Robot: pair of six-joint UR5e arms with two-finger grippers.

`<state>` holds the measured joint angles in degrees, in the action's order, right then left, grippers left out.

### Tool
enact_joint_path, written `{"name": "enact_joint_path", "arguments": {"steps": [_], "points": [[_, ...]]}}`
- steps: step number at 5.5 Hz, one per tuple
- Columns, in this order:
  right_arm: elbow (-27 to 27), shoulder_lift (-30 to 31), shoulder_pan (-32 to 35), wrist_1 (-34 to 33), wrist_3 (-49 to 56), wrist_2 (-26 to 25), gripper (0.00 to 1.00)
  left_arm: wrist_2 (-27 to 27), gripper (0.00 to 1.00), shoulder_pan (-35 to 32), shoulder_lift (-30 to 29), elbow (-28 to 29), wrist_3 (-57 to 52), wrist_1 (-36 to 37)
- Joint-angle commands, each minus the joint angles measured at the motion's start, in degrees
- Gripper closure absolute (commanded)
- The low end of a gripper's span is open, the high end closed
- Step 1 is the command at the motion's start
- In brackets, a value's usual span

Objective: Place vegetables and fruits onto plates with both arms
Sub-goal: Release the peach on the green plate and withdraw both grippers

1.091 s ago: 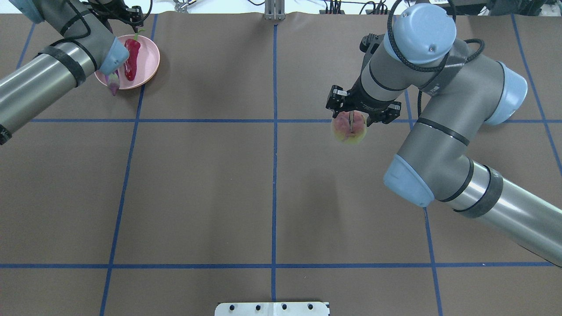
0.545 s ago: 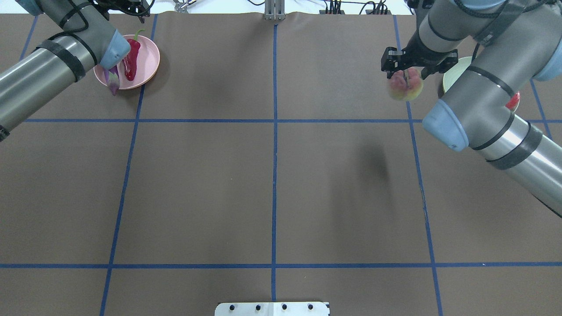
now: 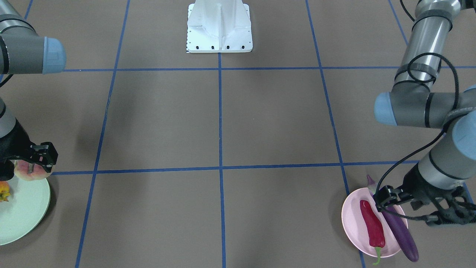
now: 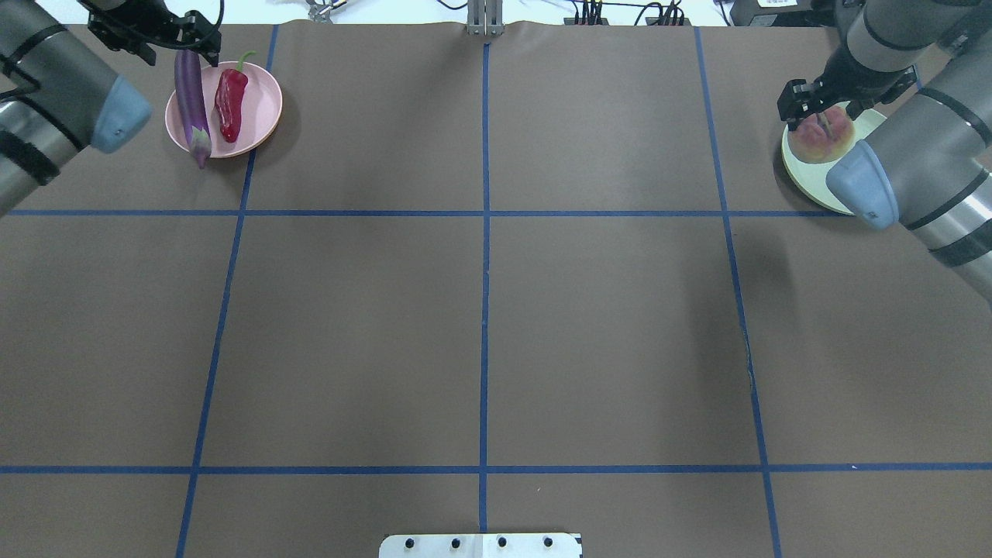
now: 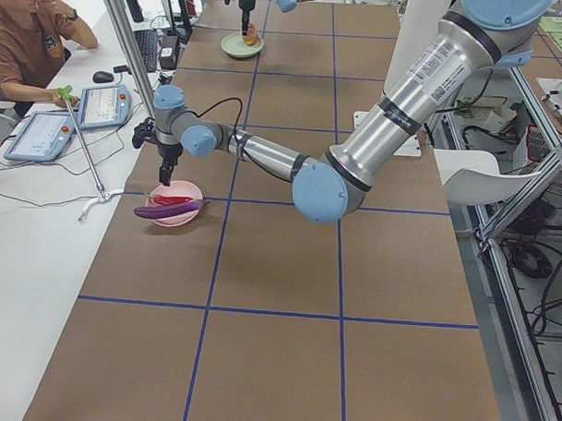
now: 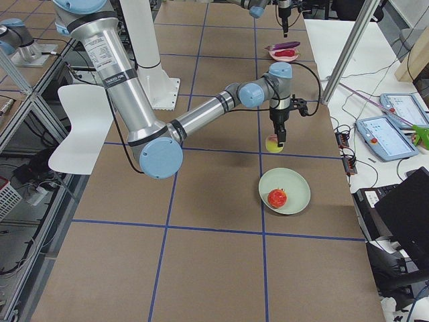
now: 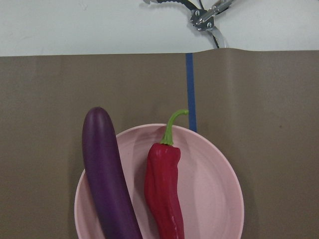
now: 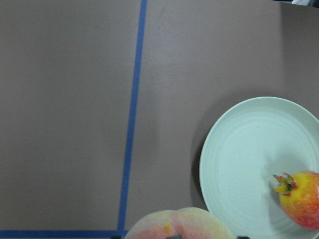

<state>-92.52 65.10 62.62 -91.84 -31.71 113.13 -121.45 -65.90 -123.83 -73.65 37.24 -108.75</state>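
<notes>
The purple eggplant (image 4: 188,93) and red chili (image 4: 230,105) lie side by side on the pink plate (image 4: 260,108). The eggplant overhangs the rim. The left wrist view shows both: eggplant (image 7: 104,184), chili (image 7: 164,194). My left gripper (image 4: 151,39) is open and empty, raised just behind that plate. My right gripper (image 4: 824,124) is shut on the peach (image 4: 814,143) and holds it above the inner edge of the mint green plate (image 4: 802,174). The pomegranate-like fruit (image 8: 301,199) sits on the mint plate (image 8: 244,164). My right arm hides it in the overhead view.
The white base block (image 3: 219,28) stands at the robot's edge of the brown, blue-taped table. An operator (image 5: 29,35) with tablets and cables sits beyond the far edge, behind a metal post (image 5: 130,48). My right arm's wrist (image 4: 864,182) overhangs the mint plate.
My right arm has carried the peach from mid-table to the far right, over the mint plate. My left arm has drawn back off the pink plate, uncovering the eggplant.
</notes>
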Motion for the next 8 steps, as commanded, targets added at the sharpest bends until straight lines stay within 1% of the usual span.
{"name": "enact_joint_path", "arguments": {"steps": [1, 2, 4, 5, 6, 7, 8], "points": [[13.94, 0.12, 1.62, 15.53, 2.17, -0.10, 1.00, -0.99, 0.00, -1.95, 7.54, -8.25, -5.86, 1.96], [16.73, -0.06, 1.80, 16.94, 3.05, -0.19, 1.00, -0.90, 0.00, -1.87, 7.81, -8.52, -5.86, 2.05], [18.33, -0.15, 1.45, 16.86, 2.80, -0.02, 1.00, -0.90, 0.00, -1.87, 7.90, -8.52, -5.95, 2.05], [18.95, -0.15, 1.45, 16.95, 2.80, 0.16, 0.42, -0.90, 0.00, -1.87, 7.90, -8.44, -5.95, 2.05], [18.78, -0.49, 1.28, 16.95, 2.62, 0.07, 0.01, -0.90, 0.00, -1.87, 7.82, -8.35, -5.95, 2.05], [18.61, -1.45, 1.36, 16.87, 2.97, 0.33, 0.00, -0.99, 0.00, -1.87, 7.82, -8.35, -5.95, 2.05], [17.91, -1.55, 3.19, 16.52, 3.67, 3.47, 0.00, -1.07, 0.00, -2.39, 7.82, -8.44, -6.13, 2.05]]}}
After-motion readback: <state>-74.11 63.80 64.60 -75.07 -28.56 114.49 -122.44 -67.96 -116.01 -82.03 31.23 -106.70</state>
